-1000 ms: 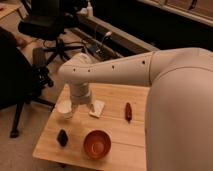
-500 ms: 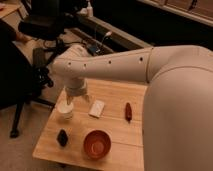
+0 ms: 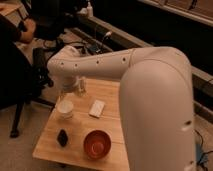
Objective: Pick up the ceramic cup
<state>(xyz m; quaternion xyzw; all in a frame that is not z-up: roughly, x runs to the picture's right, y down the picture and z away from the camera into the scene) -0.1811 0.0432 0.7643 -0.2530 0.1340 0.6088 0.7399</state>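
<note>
The ceramic cup [image 3: 65, 108] is a small plain white round cup. It stands upright on the left part of the wooden table [image 3: 115, 95]. My gripper [image 3: 71, 93] hangs at the end of the big white arm, just above the cup and slightly to its right. Its jaws are open and hold nothing. The arm reaches in from the right and covers the table's right side.
A flat white rectangular block [image 3: 97, 108] lies right of the cup. An orange bowl [image 3: 96, 143] and a small black object [image 3: 62, 137] sit near the table's front edge. A black office chair [image 3: 25, 80] stands to the left, and a bench with cables runs behind.
My gripper has moved left, from between the cup and the white block to over the cup. The cup, block and bowl have not moved.
</note>
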